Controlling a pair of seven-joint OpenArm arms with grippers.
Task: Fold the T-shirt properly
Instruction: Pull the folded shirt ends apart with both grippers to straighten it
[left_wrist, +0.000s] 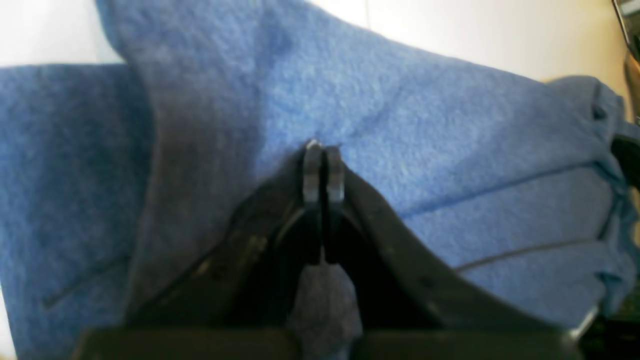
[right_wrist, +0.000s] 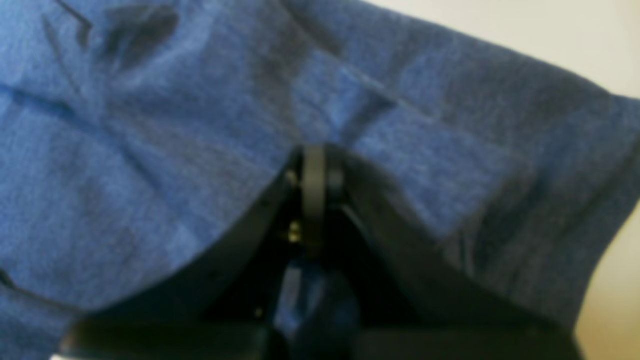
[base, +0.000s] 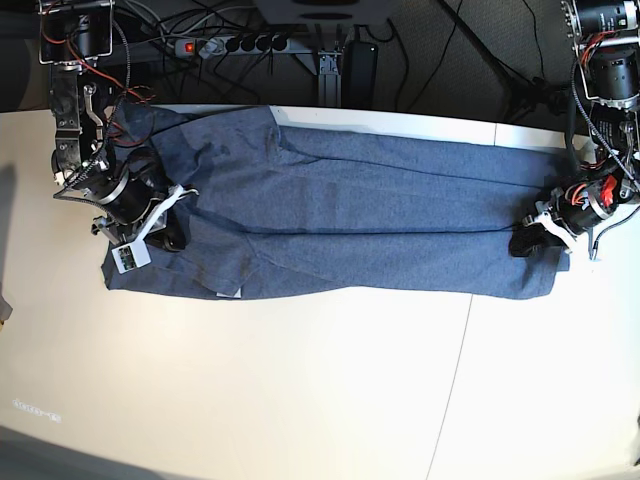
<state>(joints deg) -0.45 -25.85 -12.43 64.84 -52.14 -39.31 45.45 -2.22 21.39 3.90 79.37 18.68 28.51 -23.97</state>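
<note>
Nearest the camera the bench (base: 300, 390) lies bare below the T-shirt (base: 380, 210), a long folded band across its far half. Left tool (base: 528, 240) pinches the band's hem end, jaws pressed together on cloth; right tool (base: 170, 235) clamps the opposite end likewise. Soft, light, limp knit: likely to sag and slip, so grip both layers at the corners.

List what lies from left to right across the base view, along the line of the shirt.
Right gripper, jaws shut on the shirt's left end → long heathered blue-grey cotton T-shirt spread across the white table → left gripper, jaws shut on the shirt's right end.
</note>
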